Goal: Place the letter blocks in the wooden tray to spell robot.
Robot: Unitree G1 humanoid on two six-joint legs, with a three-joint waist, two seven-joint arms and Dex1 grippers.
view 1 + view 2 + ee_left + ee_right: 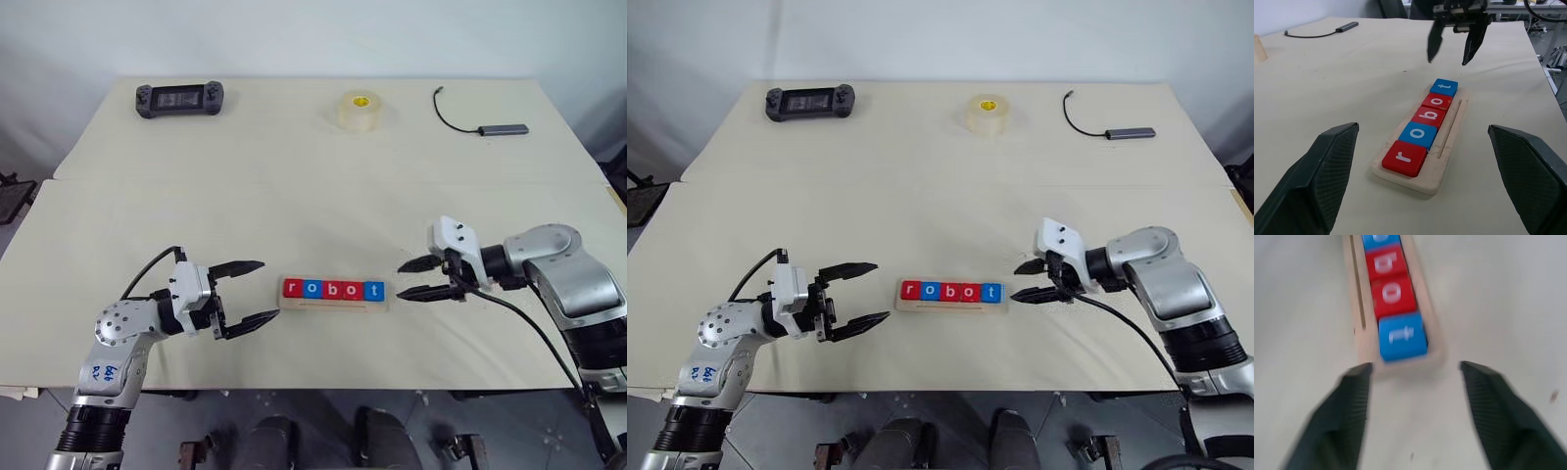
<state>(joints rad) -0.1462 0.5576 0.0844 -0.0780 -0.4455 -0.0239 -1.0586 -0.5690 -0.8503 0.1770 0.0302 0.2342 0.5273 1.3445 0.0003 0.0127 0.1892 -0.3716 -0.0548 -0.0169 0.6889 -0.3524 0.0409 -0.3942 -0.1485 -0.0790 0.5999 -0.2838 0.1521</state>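
All five letter blocks (333, 290) sit in the wooden tray (1450, 145), reading r-o-b-o-t left to right: red r, blue o, red b, red o, blue t (1402, 337). By the look of it the task is done, no block loose on the worktop (294, 186).

Tray sits near-centre on the worktop, between the two grippers. Pale wood, long and narrow, rounded corners, thin groove along its near side. Blocks fill it end to end, touching each other, lying flat.

Handling, my read: blocks are small rigid tiles, probably light wood with a glossy painted top, so slippery on the faces. Pinch across two opposite side edges, not top and bottom. Packed this tight, only the end blocks offer a free side; a middle one would need lifting from above by its near and far edges. Tray is light too and likely to slide if nudged on this smooth surface.

Left gripper (241, 295): jaws wide apart, empty, hanging just left of the tray and pointing at it, not touching.
Right gripper (423, 277): jaws parted, empty, tips just right of the tray's t end, apart from it.

Far side of the worktop: game controller (179, 98), tape roll (361, 110), USB hub with cable (486, 122). All well clear.
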